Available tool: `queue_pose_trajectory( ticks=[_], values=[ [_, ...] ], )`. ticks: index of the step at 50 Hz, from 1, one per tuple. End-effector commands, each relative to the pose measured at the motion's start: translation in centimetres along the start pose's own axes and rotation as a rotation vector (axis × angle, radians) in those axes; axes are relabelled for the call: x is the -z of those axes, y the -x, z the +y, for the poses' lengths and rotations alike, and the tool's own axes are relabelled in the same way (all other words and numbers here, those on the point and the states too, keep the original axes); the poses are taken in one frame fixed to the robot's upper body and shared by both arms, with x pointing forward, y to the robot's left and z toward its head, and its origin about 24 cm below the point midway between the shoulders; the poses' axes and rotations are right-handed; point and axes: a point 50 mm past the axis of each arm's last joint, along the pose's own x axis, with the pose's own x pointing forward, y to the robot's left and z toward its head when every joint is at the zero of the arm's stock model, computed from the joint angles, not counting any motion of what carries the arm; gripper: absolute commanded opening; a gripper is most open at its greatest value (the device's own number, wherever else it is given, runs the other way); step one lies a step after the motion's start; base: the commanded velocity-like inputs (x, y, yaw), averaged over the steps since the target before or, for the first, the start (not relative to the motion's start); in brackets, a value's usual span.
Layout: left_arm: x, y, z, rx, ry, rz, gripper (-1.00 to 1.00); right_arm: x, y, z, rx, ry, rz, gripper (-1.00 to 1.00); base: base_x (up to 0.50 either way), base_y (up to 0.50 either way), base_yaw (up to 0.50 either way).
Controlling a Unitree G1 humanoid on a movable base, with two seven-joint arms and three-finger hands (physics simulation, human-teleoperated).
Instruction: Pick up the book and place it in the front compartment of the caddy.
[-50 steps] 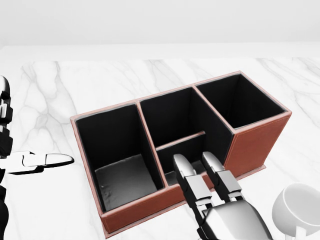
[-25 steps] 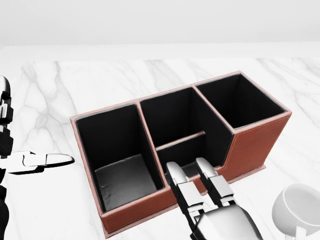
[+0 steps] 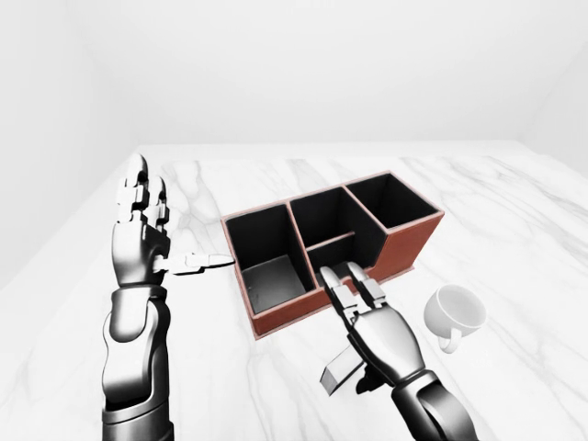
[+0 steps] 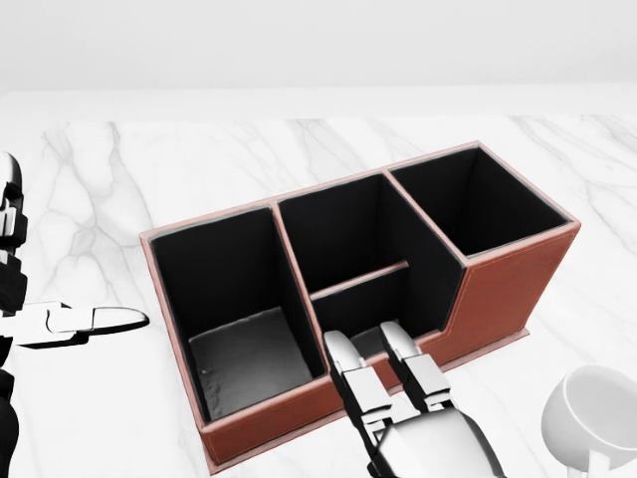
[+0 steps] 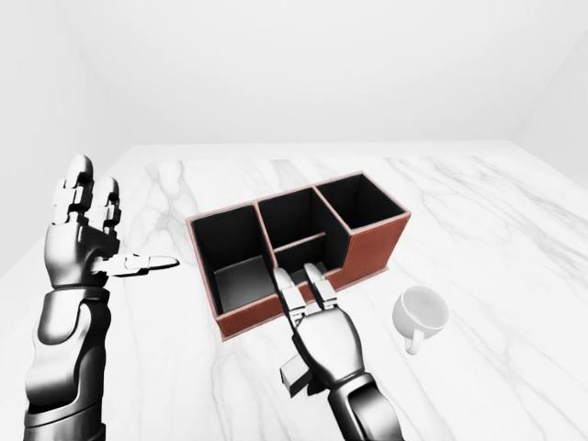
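The right hand has drawn back toward the bottom of the head view over the last second. Its fingers previously reached over the low compartment of the caddy; their tips now lie at that compartment's near rim. The fingers are extended and spread, gripping nothing.

The book is not identifiable. Beyond the fingertips, the low compartment shows only its bare grey floor. A similar grey floor shows in the compartment to the left of the fingers.

The left hand is raised well to the left of the caddy, fingers upright and open, thumb pointing toward it, holding nothing.

A white mug lies on the marble table to the right of the right hand, clear of it.

Judgement: the withdrawal with empty fingers and the empty low compartment show that placement is not yet done.
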Motion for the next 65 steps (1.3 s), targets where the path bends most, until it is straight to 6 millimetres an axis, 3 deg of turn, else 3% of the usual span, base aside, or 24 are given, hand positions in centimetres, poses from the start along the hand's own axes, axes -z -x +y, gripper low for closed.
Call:
queue_pose_trajectory(
  ticks=[1,31,40,65],
  values=[
    [0.0,0.0,0.0,0.002,0.003,-0.001,1.00,0.0,-0.2,1.2,-0.023,0.016,-0.002,1.00,0.00,0.00,0.00],
    [-0.3,-0.2,0.2,-0.004,0.010,-0.013,1.00,-0.1,-0.1,2.4,-0.052,0.026,-0.019,1.00,0.00,0.00,0.00],
    [-1.2,-0.1,0.2,0.009,0.066,-0.055,1.00,-0.2,0.0,3.0,-0.062,0.028,-0.022,1.00,0.00,0.00,0.00],
    [-0.9,-0.1,0.1,0.011,0.049,-0.040,1.00,0.2,0.0,4.8,-0.092,0.044,-0.017,1.00,0.00,0.00,0.00]
  ],
)
